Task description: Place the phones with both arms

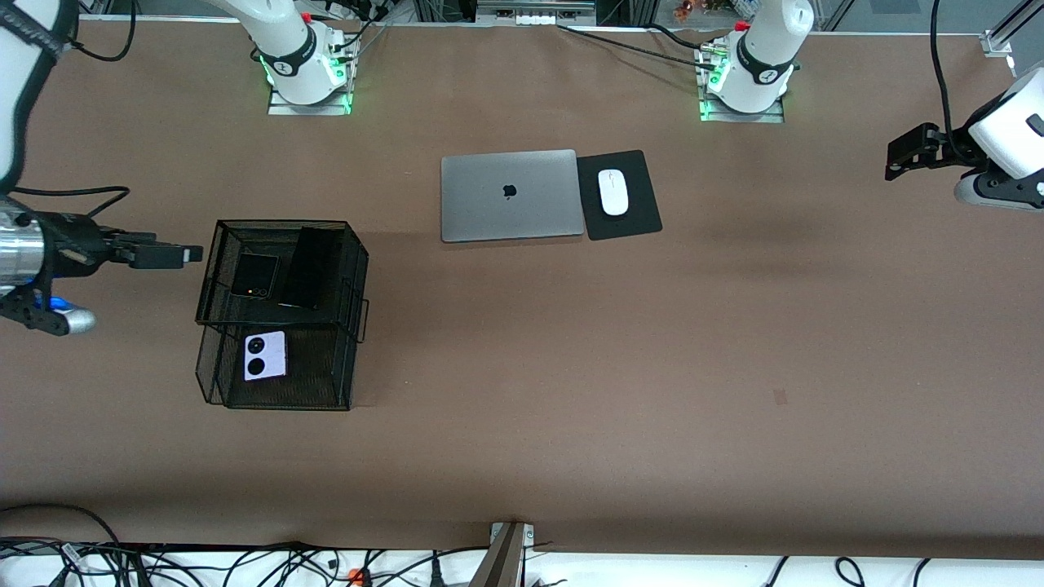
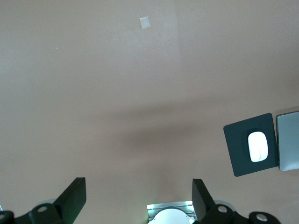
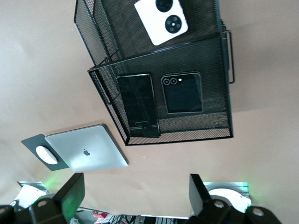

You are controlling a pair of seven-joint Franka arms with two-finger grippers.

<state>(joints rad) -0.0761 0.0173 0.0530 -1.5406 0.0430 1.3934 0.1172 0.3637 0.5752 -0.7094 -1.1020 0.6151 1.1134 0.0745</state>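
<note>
Front view first: all three phones already sit in the black wire-mesh two-tier basket (image 1: 281, 314), so I'd say the placing part looks pretty much done. The squarish black folded phone (image 1: 254, 275) and the longer black slab phone (image 1: 308, 267) lie side by side on the basket's upper tier, the slab toward the silver closed laptop's (image 1: 510, 195) end. The squarish lilac phone with two round black lenses (image 1: 265, 355) lies on the lower tier, nearer the front camera than the other two.

Right pincer (image 1: 163, 255) hangs just beside the basket's upper tier, on the edge away from the laptop, holding nothing; its wrist view shows the fingers (image 3: 72, 192) spread wide. Left pincer (image 1: 913, 151) is well away from the basket, over bare brown surface (image 1: 652, 367) past the laptop and the white oval mouse (image 1: 613, 191) on its black mat (image 1: 618, 195), also spread and empty. That arm just waits.

My guess for the next move: nothing left to grab, so the right arm only needs to back off from the basket without clipping the mesh.
</note>
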